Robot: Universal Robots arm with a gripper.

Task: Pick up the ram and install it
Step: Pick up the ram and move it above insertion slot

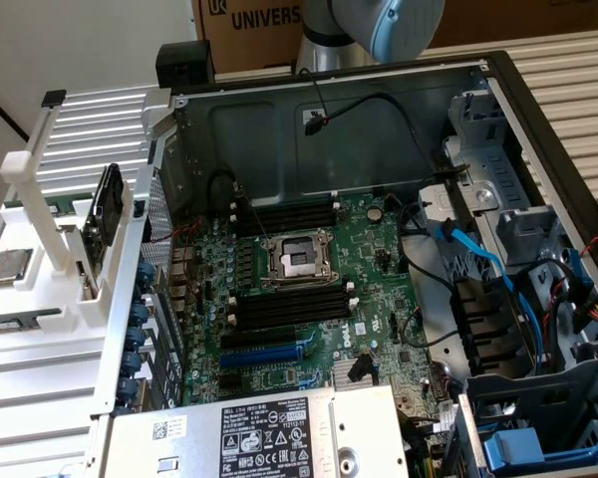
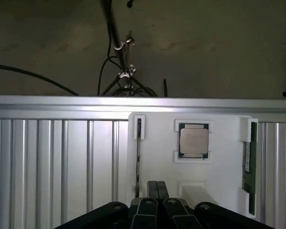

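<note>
Two jaws of the gripper (image 2: 157, 188) sit pressed together in the wrist view, with nothing between them. They hang over the near edge of a white holder (image 2: 219, 162), which rests on a ribbed metal surface (image 2: 62, 167).

The ram (image 2: 247, 164) sits in that holder. It is off to one side of the jaws and apart from them. It shows edge-on as a thin green strip, and its far end meets a small white clip. In this picture its length runs the same way as the ribs of the surface.

Further along the holder a square processor chip (image 2: 194, 141) lies flat in its own recess. It sits between the ram and a narrow slot (image 2: 138, 152) with something dark in it. Beyond the edge of the surface lie the floor and some loose cables.

In the exterior view the holder (image 1: 50, 229) stands at the exterior view's left, just beside an open computer case (image 1: 379, 129). The ram (image 1: 105, 214) shows there as a thin green strip low in the holder. Its long axis lies level along the holder, running roughly left to right in the exterior view. The chip (image 1: 7, 267) lies further to the exterior view's left.

Inside the case, the circuit board (image 1: 379, 259) carries black memory slots (image 1: 289, 307). The arm (image 1: 379, 25) shows above the far wall of the case.
</note>
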